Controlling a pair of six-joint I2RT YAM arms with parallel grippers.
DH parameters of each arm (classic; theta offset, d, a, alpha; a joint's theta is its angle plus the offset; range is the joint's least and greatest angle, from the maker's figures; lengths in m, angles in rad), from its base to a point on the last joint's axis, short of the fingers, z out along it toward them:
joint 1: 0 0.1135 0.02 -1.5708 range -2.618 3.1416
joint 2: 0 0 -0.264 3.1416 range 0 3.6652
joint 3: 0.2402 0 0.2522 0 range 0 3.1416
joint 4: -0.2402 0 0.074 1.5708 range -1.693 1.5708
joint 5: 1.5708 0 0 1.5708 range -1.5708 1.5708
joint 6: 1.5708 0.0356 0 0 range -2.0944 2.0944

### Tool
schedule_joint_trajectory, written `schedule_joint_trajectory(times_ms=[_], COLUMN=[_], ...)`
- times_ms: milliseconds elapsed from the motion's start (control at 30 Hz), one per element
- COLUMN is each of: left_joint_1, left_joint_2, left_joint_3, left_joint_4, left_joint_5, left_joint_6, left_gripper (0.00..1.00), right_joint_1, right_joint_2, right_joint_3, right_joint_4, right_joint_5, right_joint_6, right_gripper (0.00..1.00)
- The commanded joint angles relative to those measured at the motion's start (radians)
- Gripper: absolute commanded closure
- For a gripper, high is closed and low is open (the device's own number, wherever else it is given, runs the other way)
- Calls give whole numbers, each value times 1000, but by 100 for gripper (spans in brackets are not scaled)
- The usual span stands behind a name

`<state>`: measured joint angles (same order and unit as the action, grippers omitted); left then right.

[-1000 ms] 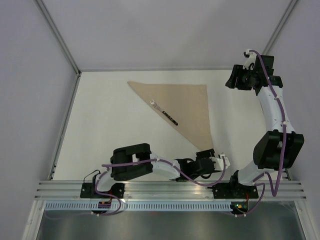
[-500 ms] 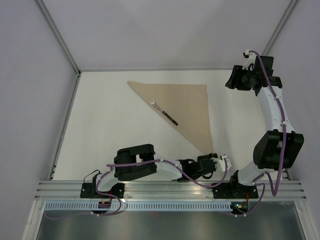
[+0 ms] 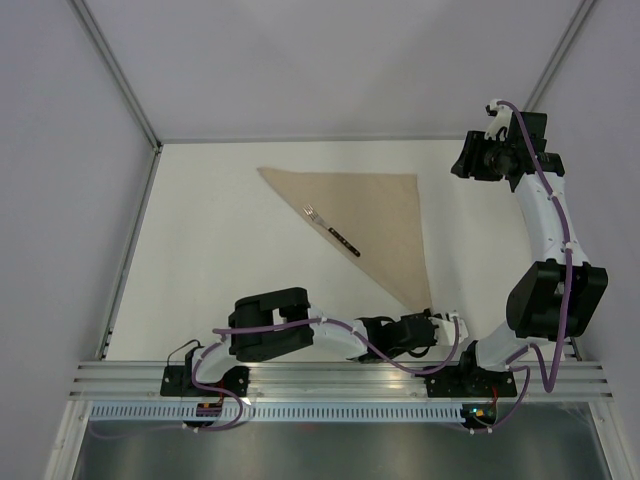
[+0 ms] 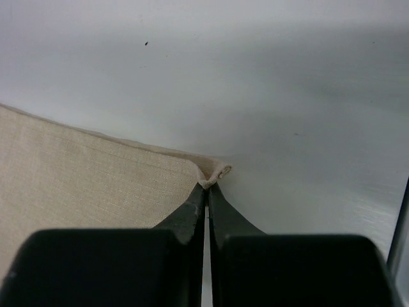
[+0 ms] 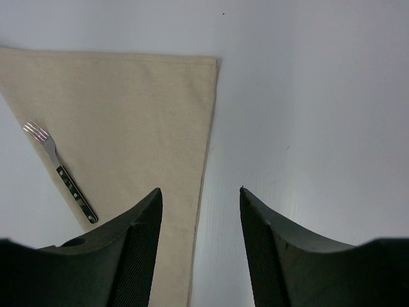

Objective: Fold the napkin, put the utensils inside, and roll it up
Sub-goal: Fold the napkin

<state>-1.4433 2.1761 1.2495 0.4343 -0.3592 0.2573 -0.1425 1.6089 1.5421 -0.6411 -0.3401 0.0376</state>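
Two arms work over the table (image 3: 200,250). The left arm (image 3: 270,325) lies low along the near edge, stretched out to the right. Right of the table's middle, the napkin (image 3: 380,205) lies flat, folded into a triangle. One straight edge runs along the far side and another down the right. The slanted edge goes from the far left corner to the near right point. The fork (image 3: 331,229) lies along that slant, right at the edge. Its tines point far left and its dark handle near right.

At the near right point, the left tool (image 3: 440,325) is clenched on the napkin's corner. In the left wrist view, a small bunched tip of the cloth (image 4: 96,185) pokes out from the pressed-together black fingertips of the left tool (image 4: 206,188).

Further right, the right tool (image 3: 470,160) hangs above the table, just past the napkin's far right corner. Its jaws stand apart with nothing between them. The right wrist view looks down between the two dark fingers of the right tool (image 5: 199,192) at the napkin's (image 5: 140,121) right edge, with the fork (image 5: 61,173) off to the left
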Motion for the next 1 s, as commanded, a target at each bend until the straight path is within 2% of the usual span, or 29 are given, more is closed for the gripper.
schedule_joint_trajectory(times_ms=[0,200,300,500,633,767,900,967], left_joint_1=[-5,32,95,302,484,633,792,828], left_joint_2=[-48,-120,-162,-272,-311,-326,-303,-289], left_joint_3=[45,42,36,-25,-64,-101,-101,-94], left_joint_4=[-3,-31,-61,-114,-150,-164,-175,-183], left_joint_5=[65,68,106,219,273,325,449,482], left_joint_6=[-104,-216,-309,-542,-691,-759,-811,-817], left_gripper=[98,98,98,98,98,98,98,98], right_joint_1=[-5,-3,-5,-5,-3,-5,-3,-3], right_joint_2=[-40,-33,-32,-27,-21,-15,-9,-6], right_joint_3=[-5,-7,-2,3,6,9,9,9], right_joint_4=[31,37,38,40,40,38,43,44], right_joint_5=[-2,-13,-16,-27,-37,-43,-57,-68], right_joint_6=[2,7,11,15,16,16,22,24], right_gripper=[43,43,43,43,43,43,43,43])
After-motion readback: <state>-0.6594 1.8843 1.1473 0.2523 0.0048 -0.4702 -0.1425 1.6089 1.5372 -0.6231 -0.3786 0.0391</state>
